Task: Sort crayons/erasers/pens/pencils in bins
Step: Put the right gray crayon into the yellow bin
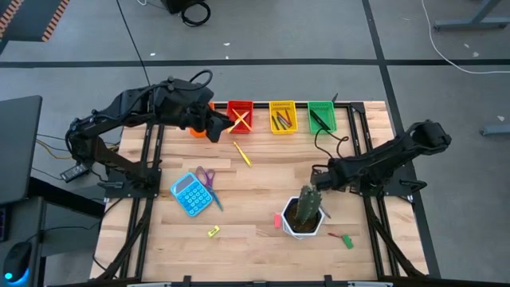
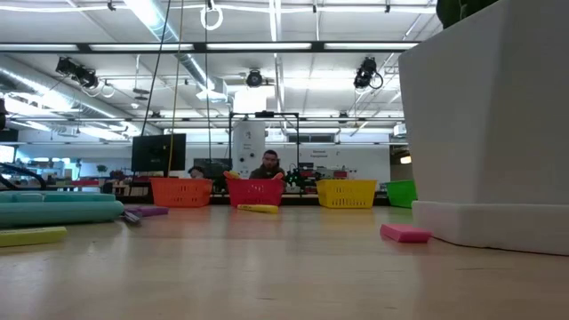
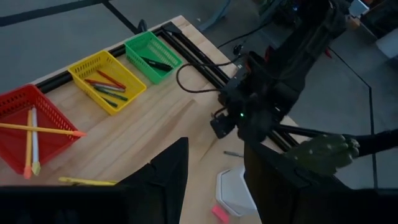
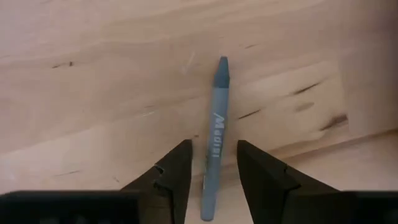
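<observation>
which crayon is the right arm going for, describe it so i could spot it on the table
Start at the white cactus pot on the wooden table. Just beyond it, toward the bins, the right end effector hangs low with a blue-grey crayon lying flat between its fingers. It lies alone on bare wood, the only blue-grey stick, with pale lettering along its side.

The orange bin point(image 1: 197, 127) is mostly covered by the left arm in the high view, and the cactus pot point(image 2: 484, 133) is cut off by the low view's right edge.
</observation>
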`<state>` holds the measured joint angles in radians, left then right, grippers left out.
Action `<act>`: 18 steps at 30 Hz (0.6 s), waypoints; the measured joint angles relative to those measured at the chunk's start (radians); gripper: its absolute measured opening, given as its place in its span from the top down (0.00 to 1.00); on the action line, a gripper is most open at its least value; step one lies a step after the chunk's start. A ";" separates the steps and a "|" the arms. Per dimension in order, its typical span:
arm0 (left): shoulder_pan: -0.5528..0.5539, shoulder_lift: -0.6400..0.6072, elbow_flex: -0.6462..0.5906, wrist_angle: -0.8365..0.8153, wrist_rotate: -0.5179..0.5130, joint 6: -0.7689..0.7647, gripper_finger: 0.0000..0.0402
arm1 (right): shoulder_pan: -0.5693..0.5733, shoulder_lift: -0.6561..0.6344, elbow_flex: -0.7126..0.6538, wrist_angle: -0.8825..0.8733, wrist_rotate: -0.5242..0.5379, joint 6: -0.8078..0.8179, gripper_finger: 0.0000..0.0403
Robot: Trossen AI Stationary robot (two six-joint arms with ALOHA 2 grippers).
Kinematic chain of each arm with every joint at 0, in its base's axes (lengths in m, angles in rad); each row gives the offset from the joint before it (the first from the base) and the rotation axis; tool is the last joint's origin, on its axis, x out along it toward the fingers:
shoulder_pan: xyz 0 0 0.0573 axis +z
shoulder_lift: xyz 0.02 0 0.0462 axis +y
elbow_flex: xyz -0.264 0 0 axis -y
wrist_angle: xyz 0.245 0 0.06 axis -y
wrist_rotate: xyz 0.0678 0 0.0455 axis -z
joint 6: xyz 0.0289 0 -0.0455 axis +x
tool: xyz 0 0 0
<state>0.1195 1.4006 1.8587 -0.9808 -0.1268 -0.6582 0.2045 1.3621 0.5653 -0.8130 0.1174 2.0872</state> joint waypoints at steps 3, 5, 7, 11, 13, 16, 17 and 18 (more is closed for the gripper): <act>-0.018 0.000 0.000 -0.007 0.000 0.000 0.60 | -0.015 -0.003 -0.019 0.016 -0.013 -0.024 0.70; -0.032 0.000 0.000 -0.006 0.000 0.000 0.60 | -0.017 -0.002 -0.020 0.014 -0.014 -0.038 0.73; -0.043 0.000 0.000 -0.006 0.000 0.000 0.60 | -0.017 -0.002 -0.020 0.014 -0.013 -0.057 0.75; -0.056 0.000 0.000 -0.006 0.000 0.000 0.60 | -0.017 -0.001 -0.020 0.015 -0.009 -0.083 0.80; -0.057 0.000 0.000 -0.006 0.000 0.000 0.60 | -0.017 -0.001 -0.020 0.018 -0.008 -0.101 0.83; -0.057 0.000 0.000 -0.006 0.000 -0.001 0.60 | -0.017 -0.001 -0.020 0.019 -0.002 -0.120 0.87; -0.057 0.000 0.000 -0.006 0.000 -0.001 0.60 | -0.017 -0.001 -0.020 0.019 -0.001 -0.124 0.88; -0.057 0.000 0.000 -0.006 0.000 -0.001 0.60 | -0.017 -0.001 -0.020 0.018 0.002 -0.125 0.89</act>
<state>0.0628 1.4006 1.8587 -0.9863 -0.1268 -0.6594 0.1872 1.3615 0.5449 -0.7948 0.1189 1.9625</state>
